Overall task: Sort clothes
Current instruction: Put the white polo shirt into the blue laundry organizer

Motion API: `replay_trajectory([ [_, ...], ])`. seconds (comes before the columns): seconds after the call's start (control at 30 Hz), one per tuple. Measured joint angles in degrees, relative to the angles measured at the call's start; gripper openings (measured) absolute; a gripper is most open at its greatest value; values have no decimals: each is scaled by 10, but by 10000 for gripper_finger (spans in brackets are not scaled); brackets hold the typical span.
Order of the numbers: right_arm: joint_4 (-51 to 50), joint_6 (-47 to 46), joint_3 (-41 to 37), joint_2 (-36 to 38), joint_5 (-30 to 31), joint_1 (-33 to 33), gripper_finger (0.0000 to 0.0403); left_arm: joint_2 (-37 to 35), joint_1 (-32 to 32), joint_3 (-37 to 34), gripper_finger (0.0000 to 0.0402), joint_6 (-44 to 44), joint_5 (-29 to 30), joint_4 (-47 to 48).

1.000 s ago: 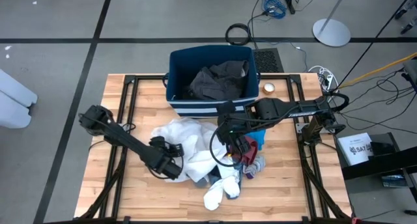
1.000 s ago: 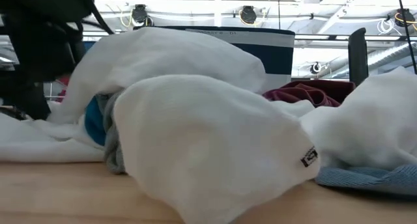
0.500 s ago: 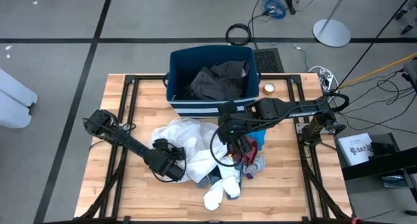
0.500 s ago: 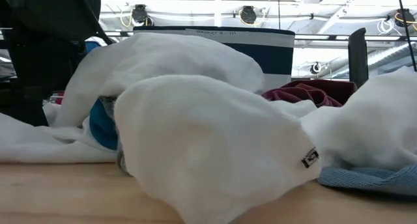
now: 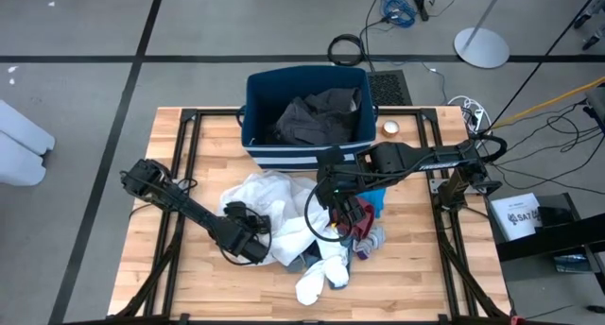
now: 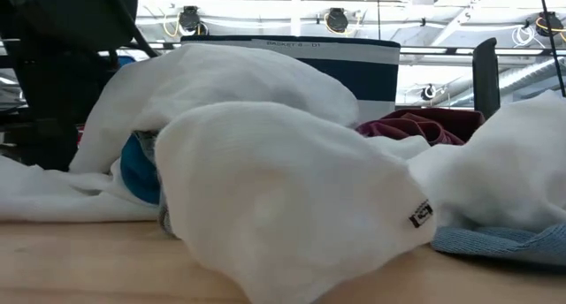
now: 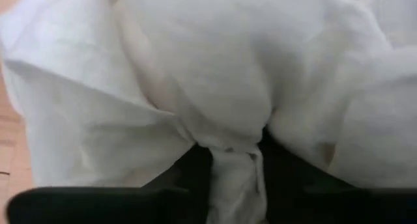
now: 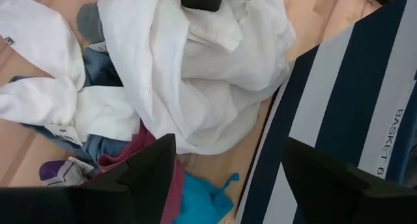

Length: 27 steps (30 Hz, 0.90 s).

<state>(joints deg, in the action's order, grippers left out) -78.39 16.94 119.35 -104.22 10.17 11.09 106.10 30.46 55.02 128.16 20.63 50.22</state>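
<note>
A pile of clothes lies mid-table: a large crumpled white garment (image 5: 274,207), white socks (image 5: 321,273) at its near side, and maroon (image 8: 156,165) and bright blue (image 8: 202,201) pieces at its right. A dark grey garment (image 5: 317,112) lies inside the navy striped bin (image 5: 302,157) at the table's far side. My left gripper (image 5: 250,238) is down on the white garment's left part, closing on it. My right gripper (image 8: 228,185) hangs open above the pile's right side, next to the bin's front wall, with nothing between its fingers. My left gripper is closing on a gathered fold of the white garment (image 7: 231,162) between its two fingers (image 7: 280,162). It comes from above, slanting steeply down from the table's left. The cloth bunches into creases that run to the pinch, and the garment lies on the table and the pile.
The bin (image 6: 354,61) stands behind the pile. A small round object (image 5: 389,128) sits on the table at the bin's right. Bare wood shows at the table's left (image 5: 170,268) and right (image 5: 416,259). Cables and a stand base lie on the floor beyond.
My left gripper has sunk onto the left part of the white garment and tipped a little, and is now closing. The cloth under it has been pressed and gathered a little. My right gripper has not moved.
</note>
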Motion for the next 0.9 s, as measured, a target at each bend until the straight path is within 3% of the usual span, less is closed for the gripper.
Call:
replay_trajectory([
  [0.27,-6,0,0,0,1,0,263,0,8,0,40,-21,13,-2],
  [0.67,-22,0,0,0,8,0,263,-42,19,4,39,-77,44,46],
  [0.9,-55,-25,0,0,88,-1,263,-143,19,4,38,-120,119,107],
])
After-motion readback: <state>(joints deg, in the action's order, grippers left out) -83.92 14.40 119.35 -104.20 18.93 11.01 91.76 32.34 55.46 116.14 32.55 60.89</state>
